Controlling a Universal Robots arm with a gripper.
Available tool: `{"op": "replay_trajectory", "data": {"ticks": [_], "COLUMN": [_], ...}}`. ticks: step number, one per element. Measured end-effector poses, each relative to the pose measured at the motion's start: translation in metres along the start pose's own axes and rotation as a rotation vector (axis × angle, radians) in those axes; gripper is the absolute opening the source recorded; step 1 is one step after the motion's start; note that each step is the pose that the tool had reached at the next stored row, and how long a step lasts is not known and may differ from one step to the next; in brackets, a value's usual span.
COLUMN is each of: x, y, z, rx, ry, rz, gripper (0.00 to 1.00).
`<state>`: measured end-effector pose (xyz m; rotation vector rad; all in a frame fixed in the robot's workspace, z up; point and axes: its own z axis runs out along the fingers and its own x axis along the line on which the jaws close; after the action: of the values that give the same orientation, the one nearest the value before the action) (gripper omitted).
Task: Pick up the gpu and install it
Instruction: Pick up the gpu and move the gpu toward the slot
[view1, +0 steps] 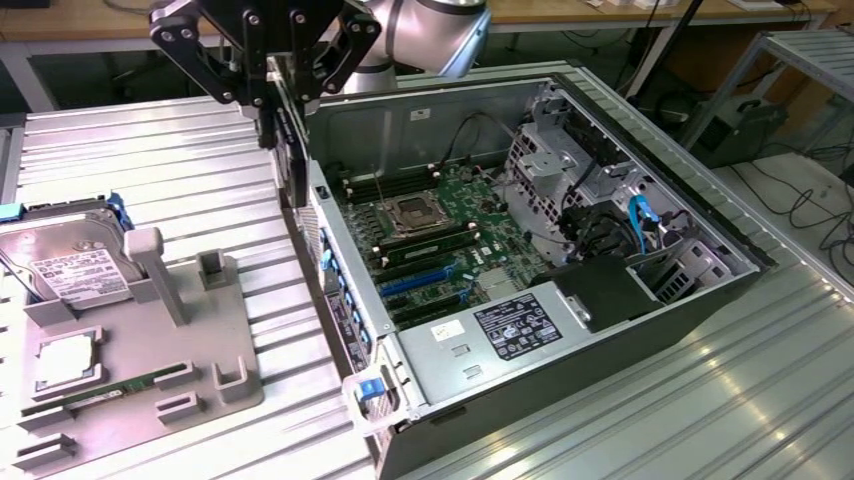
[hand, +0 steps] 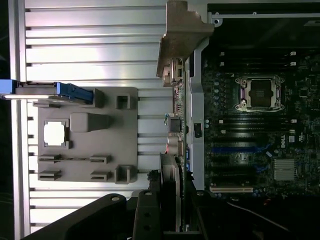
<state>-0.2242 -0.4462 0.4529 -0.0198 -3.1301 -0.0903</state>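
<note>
**A:** Where is the gpu, and what has hold of it?

**B:** The gripper (view1: 283, 100) is clamped on the gpu (hand: 176, 125). The card hangs upright, thin edge down, in the air above the open computer case's side wall (view1: 310, 215) on the exterior view's left. (As far as I can tell, it touches nothing below.)

**A:** Which step is this?

**B:** I judge the pick-up done and the install not yet done. The long blue slots (view1: 414, 285) on the motherboard (view1: 461, 215) stand empty.

**A:** What would seating it call for?

**B:** Probably lining the card's lower edge squarely over one slot, then pressing straight down. There seems to be little room for tilt beside the case wall.

**A:** And the materials?

**B:** The card is a flat green board ending in a bent silver bracket (hand: 182, 35). The motherboard is dark green and crowded with small parts. The case is grey sheet metal on a ribbed metal table (view1: 174, 170). Beside it, a matte grey fixture (view1: 174, 350) holds a silver hard drive (view1: 74, 265) and a narrow memory stick (view1: 120, 390).
</note>
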Motion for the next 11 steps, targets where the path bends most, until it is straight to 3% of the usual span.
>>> {"op": "replay_trajectory", "data": {"ticks": [11], "x": [-0.014], "y": [0.0001], "z": [0.0002], "rx": [0.0], "ry": [0.0], "rz": [0.0], "gripper": [0.28]}}
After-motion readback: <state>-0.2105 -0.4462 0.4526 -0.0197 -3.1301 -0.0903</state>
